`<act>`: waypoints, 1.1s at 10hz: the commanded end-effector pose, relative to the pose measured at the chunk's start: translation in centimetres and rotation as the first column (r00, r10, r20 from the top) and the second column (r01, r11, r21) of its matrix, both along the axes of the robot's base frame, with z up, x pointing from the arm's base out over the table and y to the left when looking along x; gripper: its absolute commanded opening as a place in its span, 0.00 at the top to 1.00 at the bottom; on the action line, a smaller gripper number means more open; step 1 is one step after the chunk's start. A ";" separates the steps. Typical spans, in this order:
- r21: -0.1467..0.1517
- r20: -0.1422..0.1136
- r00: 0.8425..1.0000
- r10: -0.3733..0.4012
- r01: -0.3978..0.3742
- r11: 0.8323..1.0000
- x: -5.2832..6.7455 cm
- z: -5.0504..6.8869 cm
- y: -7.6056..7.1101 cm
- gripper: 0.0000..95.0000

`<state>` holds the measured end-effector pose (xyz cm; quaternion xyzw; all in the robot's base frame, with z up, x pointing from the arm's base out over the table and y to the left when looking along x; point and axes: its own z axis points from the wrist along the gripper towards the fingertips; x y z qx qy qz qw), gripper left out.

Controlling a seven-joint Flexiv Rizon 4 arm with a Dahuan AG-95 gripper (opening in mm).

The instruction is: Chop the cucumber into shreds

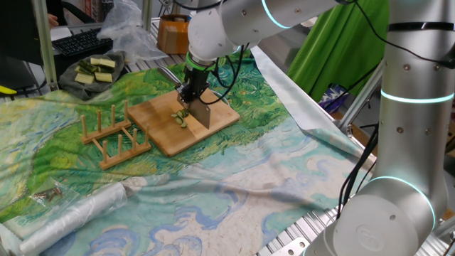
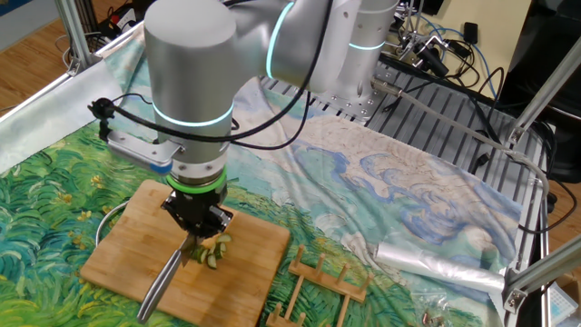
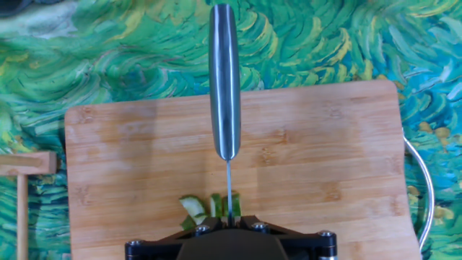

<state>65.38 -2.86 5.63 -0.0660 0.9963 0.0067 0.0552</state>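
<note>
My gripper (image 1: 192, 92) is shut on a knife and holds it edge-down over the wooden cutting board (image 1: 160, 135). The knife's grey blade (image 1: 200, 114) rests among the cucumber (image 1: 182, 118), several small pale and dark green bits on the board. In the other fixed view the gripper (image 2: 201, 224) stands right above the cucumber bits (image 2: 214, 253), and the metal handle (image 2: 162, 283) sticks out toward the board's near edge. In the hand view the handle (image 3: 224, 79) points away, the thin blade (image 3: 229, 186) cuts between the bits (image 3: 195, 208), and the gripper (image 3: 229, 221) partly hides them.
A wooden rack (image 1: 114, 135) stands left of the board. A dark plate with longer green sticks (image 1: 94, 69) sits at the back left. A rolled plastic sheet (image 1: 71, 217) lies at the front. A metal wire loop (image 3: 426, 195) lies by the board's right side.
</note>
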 end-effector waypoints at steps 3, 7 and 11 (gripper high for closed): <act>0.013 0.009 1.000 0.003 -0.003 1.000 0.1 -2.4 0.1 1.00; 0.025 0.012 1.000 -0.014 0.014 1.000 0.1 -2.8 0.3 1.00; 0.008 -0.040 0.999 -0.027 0.027 1.000 0.1 -1.1 0.3 1.00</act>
